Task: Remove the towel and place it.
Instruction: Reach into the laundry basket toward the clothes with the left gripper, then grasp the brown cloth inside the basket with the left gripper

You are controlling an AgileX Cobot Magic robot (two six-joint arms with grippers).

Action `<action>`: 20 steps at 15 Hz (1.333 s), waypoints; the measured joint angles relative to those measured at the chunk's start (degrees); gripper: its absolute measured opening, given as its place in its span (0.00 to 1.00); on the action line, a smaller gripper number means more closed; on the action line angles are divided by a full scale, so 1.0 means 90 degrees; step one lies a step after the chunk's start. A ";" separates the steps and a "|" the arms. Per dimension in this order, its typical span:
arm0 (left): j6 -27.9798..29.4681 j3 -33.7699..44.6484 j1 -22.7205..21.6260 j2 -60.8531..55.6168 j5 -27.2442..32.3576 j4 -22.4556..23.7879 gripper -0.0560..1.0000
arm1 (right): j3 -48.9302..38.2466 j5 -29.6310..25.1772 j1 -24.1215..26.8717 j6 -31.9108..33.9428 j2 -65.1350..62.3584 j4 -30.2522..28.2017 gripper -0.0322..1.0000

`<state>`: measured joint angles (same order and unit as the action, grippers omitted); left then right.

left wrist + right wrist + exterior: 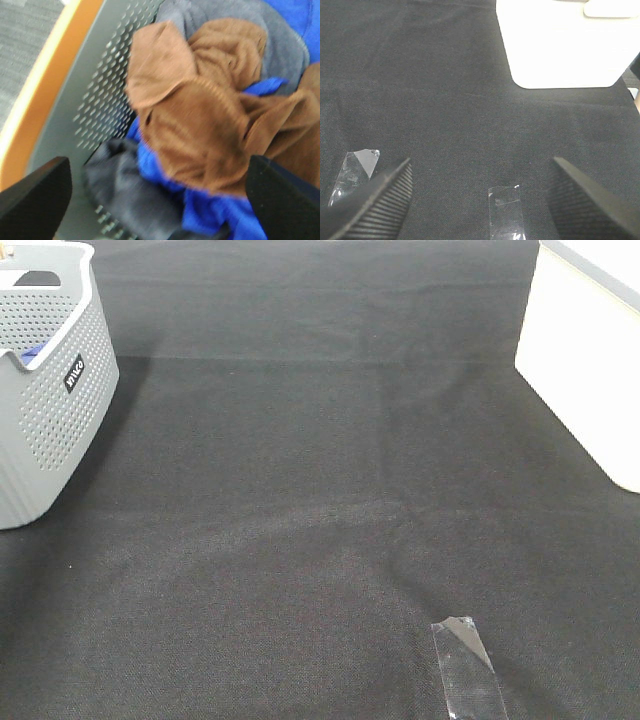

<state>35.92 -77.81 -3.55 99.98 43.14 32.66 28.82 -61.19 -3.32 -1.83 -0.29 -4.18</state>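
Observation:
In the left wrist view the brown plush towel (pixel 200 125) lies crumpled inside the grey perforated basket (pixel 107 95), on top of blue (pixel 220 215) and grey (pixel 130 195) cloths. My left gripper (pixel 160 200) is open just above the towel, its black fingers (pixel 35 195) spread to either side of it, holding nothing. My right gripper (pixel 480 200) is open and empty above the black table cloth (pixel 430 100). In the exterior high view the basket (pixel 50 390) stands at the far left; neither gripper nor the towel shows there.
A white box (pixel 585 360) stands at the far right; it also shows in the right wrist view (pixel 565 45). Strips of clear tape (pixel 468 670) are stuck on the black cloth near the front; two show in the right wrist view (pixel 506 210).

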 joint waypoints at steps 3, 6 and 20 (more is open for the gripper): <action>0.0115 0.0000 0.0159 0.0357 -0.0516 0.0261 0.89 | 0.0000 0.0000 0.0000 0.0000 0.0000 0.0000 0.73; 0.0509 0.0000 0.0191 0.0764 -0.0567 0.0707 0.89 | 0.0000 0.0000 0.0000 0.0000 0.0000 0.0000 0.73; 0.0802 0.0000 0.0191 0.0949 -0.0936 0.1057 0.38 | 0.0000 0.0000 0.0000 0.0000 0.0000 0.0000 0.73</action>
<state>43.14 -77.81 -1.83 108.52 34.72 42.17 28.82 -61.19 -3.32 -1.83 -0.29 -4.18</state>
